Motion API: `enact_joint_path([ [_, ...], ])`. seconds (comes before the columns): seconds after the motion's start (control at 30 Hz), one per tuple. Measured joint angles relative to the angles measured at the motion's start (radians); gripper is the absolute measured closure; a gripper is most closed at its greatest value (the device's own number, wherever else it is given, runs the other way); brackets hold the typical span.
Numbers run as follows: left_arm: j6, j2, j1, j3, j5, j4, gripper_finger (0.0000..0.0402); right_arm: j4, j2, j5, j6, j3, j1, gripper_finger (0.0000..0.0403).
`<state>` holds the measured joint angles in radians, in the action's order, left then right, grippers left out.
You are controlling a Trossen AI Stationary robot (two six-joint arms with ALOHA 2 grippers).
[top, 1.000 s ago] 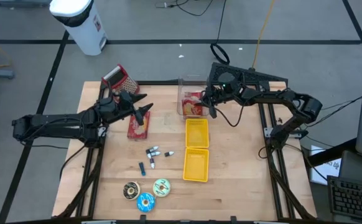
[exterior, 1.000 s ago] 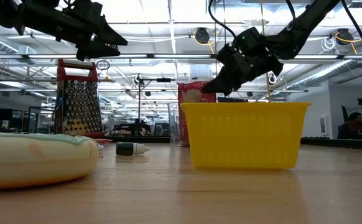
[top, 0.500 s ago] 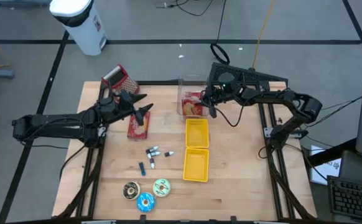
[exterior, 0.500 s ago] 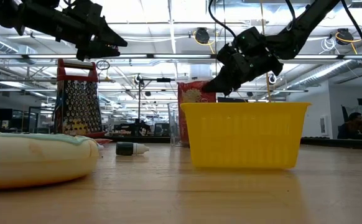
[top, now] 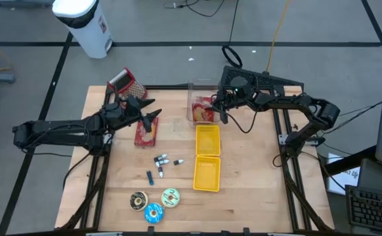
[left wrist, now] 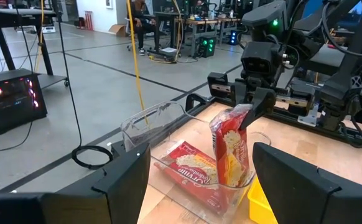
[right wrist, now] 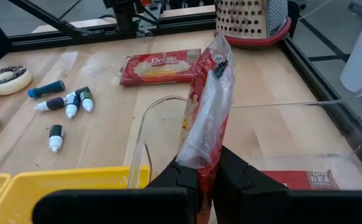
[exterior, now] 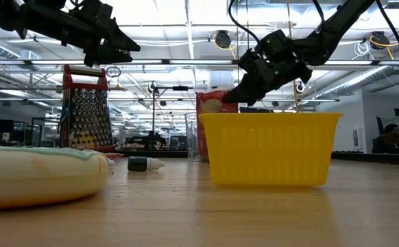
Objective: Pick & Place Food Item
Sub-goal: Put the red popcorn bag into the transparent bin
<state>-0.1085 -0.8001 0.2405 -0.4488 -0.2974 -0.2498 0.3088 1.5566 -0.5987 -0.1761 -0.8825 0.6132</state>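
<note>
Here we judged the popcorn packet (right wrist: 207,99) light, crinkly and slippery; right pincer (right wrist: 204,167) clamped its edge, left pincer (top: 150,113) stood apart.

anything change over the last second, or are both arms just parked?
Nothing visibly changed. The right end effector stays shut on the upright popcorn packet over the clear bin, and the left end effector stays open above the flat popcorn packet. The yellow baskets, grater and small bottles lie as before.
</note>
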Motion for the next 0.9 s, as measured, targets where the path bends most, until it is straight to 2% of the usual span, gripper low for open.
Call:
enact_joint_path([
  [0.2,-0.004,0.000,0.000,0.000,0.000,0.000,0.0119,0.000,0.000,0.003,0.001,0.000,0.000,0.0394],
  [0.47,-0.005,0.000,0.000,0.000,0.009,0.017,0.0119,0.001,0.000,0.074,0.025,0.000,0.000,0.0394],
  [0.8,-0.005,0.000,0.000,0.000,0.009,0.021,0.0119,0.009,0.000,0.078,0.026,0.000,0.000,0.0393],
  [0.9,-0.003,0.000,0.000,0.000,0.009,0.021,0.0119,0.009,0.000,0.079,0.026,0.000,0.000,0.0382],
])
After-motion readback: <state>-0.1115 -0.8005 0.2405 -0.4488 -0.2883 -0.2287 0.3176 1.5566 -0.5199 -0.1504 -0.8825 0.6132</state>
